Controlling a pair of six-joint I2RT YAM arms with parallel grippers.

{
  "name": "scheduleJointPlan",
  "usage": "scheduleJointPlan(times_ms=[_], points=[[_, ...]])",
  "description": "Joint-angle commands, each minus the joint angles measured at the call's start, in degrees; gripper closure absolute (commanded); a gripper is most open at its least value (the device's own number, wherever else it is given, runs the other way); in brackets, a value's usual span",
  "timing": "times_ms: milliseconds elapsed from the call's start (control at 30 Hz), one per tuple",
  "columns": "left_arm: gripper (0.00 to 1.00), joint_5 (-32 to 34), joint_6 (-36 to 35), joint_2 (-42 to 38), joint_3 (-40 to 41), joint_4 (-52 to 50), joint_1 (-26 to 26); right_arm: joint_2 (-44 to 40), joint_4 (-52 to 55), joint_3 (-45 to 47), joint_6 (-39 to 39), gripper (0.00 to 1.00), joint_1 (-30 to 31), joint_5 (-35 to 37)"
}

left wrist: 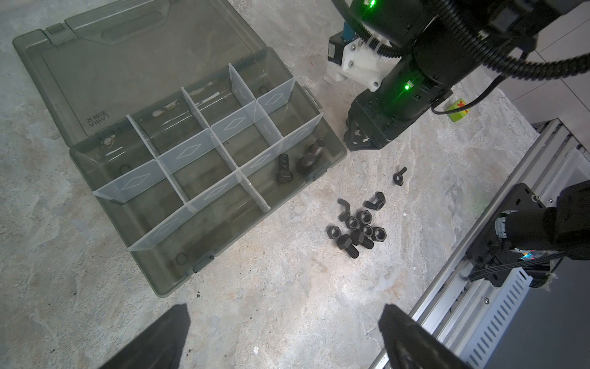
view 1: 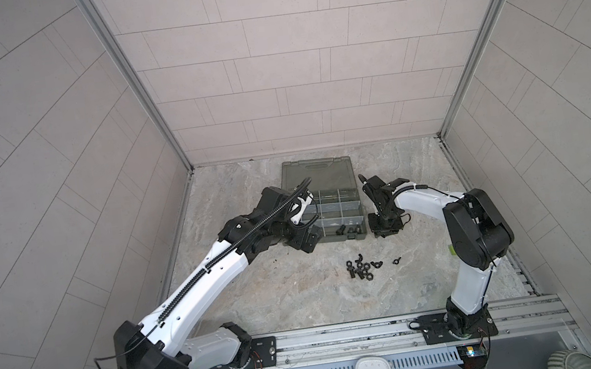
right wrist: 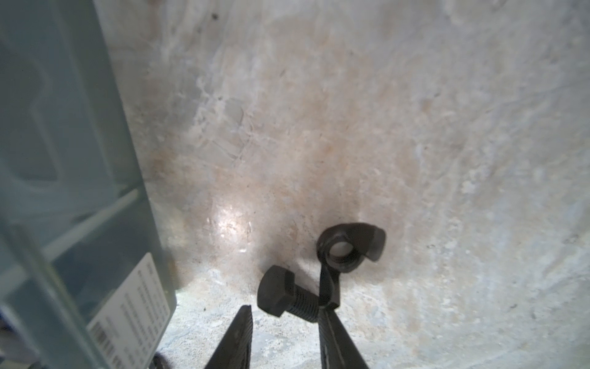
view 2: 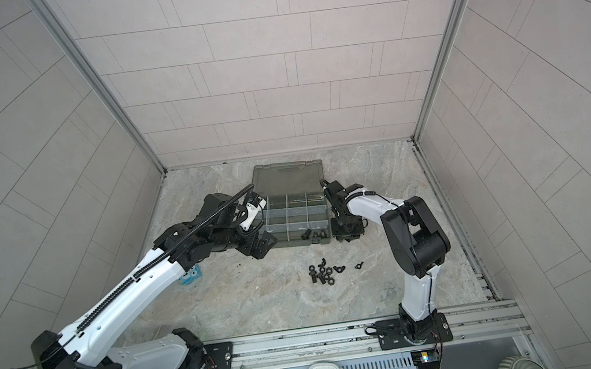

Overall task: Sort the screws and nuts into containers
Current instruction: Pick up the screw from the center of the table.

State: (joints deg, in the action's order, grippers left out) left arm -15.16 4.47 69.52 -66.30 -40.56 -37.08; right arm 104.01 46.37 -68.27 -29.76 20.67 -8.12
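In both top views an olive-grey plastic organiser case lies open near the middle of the marbled grey desk's back edge, with its lid flat toward that edge. The left arm overhangs the case's left side, and the left claw hangs at its front left corner. The right claw is down just beside the front right corner. Small black hexagonal nuts, wing nuts and stubby bolts form a loose pile mid-desk, between the case and the front edge. A small blue toy shows beside the left arm near the left edge. A green cube is mostly hidden behind the right arm.

In the left wrist view, the left claw's fingers stand wide apart with nothing between them. Among the translucent-walled compartments, only the front right one holds bolts. They lie flat, one with its head toward the front wall.

In the right wrist view, the right claw's jaws stand partly apart. One bolt lies crosswise at the tips, its thread end against one finger. A wing nut stands on edge, its hole facing the camera and one ear at that fingertip. Neither is pinched.
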Motion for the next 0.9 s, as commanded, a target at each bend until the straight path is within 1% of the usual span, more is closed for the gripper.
scheduleJointPlan(times_ms=[0, 367, 500, 567, 667, 733, 867], points=[[0.0, 0.7, 0.3, -1.4, 0.1, -0.3, 0.3, 1.4, 0.5, -0.6, 1.0, 0.64, 0.0, 0.9], [0.0, 0.8, 0.3, -1.4, 0.0, -0.3, 0.3, 3.2, 0.7, -2.0, 1.5, 0.64, 0.0, 1.9], [0.0, 1.0, 0.1, -1.4, 0.0, -0.4, 0.3, 4.6, 0.7, -3.0, 1.6, 0.66, -0.1, 2.1], [0.0, 1.1, 0.0, -1.5, 0.0, -0.4, 0.3, 5.2, 0.7, -3.3, 1.6, 0.68, -0.1, 2.1], [0.0, 1.2, -0.1, -1.5, 0.0, -0.6, 0.3, 5.7, 0.9, -3.6, 1.6, 0.74, -0.1, 2.2], [0.0, 1.3, -0.1, -1.5, -0.1, -0.8, 0.3, 5.8, 1.3, -3.7, 1.6, 0.81, -0.1, 2.4], [0.0, 1.6, -0.2, -1.7, 0.1, -0.9, 0.3, 5.6, 2.3, -3.9, 1.5, 0.87, -0.1, 2.7]])
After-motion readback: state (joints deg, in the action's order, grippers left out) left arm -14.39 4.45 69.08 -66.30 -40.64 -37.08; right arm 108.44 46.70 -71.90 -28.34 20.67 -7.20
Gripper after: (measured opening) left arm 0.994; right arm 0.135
